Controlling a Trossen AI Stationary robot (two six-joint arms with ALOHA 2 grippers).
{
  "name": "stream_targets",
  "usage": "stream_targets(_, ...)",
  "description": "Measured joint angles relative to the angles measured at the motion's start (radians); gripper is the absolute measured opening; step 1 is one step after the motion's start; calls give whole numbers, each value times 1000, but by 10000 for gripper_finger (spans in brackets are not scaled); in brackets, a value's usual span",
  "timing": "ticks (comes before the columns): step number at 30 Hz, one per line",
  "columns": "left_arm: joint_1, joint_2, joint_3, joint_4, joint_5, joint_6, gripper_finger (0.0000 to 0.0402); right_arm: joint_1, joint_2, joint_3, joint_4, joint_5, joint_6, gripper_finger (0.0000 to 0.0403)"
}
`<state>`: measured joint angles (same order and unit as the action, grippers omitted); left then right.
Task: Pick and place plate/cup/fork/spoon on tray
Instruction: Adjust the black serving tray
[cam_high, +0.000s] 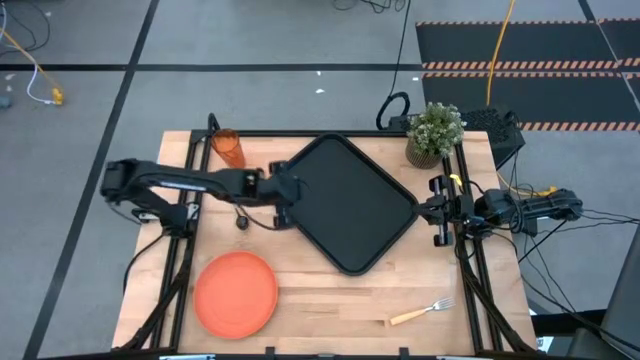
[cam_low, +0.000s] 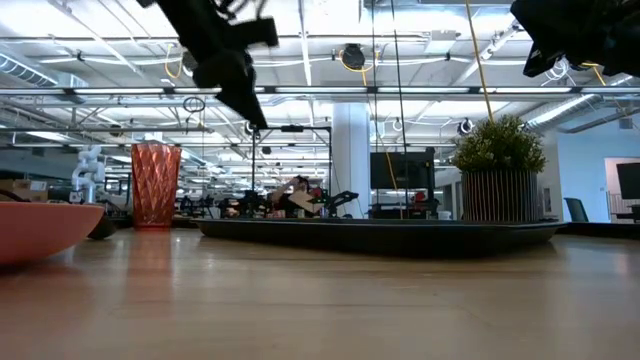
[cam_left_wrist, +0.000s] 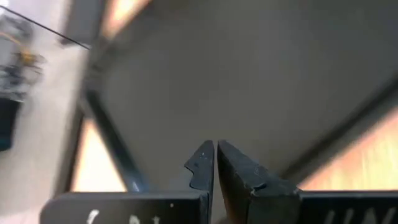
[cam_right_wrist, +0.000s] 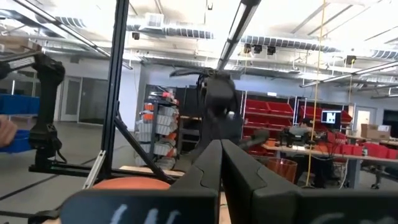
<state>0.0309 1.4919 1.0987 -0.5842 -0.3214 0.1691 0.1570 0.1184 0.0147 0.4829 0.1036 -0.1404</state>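
The left gripper (cam_high: 290, 192) hangs above the left corner of the black tray (cam_high: 370, 225), fingers pressed together with nothing between them. The tray lies turned like a diamond mid-table. The right gripper (cam_high: 437, 210) waits at the table's right edge, fingers pressed together too. The ribbed orange cup (cam_high: 228, 148) stands near the far left corner, the orange plate (cam_high: 235, 291) near the front left, the tan-handled fork (cam_high: 422, 312) near the front right, the potted plant (cam_high: 434, 132) at the far right
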Motion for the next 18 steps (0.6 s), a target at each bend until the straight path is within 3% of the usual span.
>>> stream_targets(9, -54, 213, 51, -208, 111, 56, 26, 0, 1, 0, -141, 0, 150, 0)
stream_targets(14, -130, 260, 51, -216, 8, 217, 28, 0, 2, 0, -219, -2, 277, 0)
stream_targets(18, -183, 262, 51, -194, -48, 332, 62, 2, 3, 0, -258, -15, 347, 0)
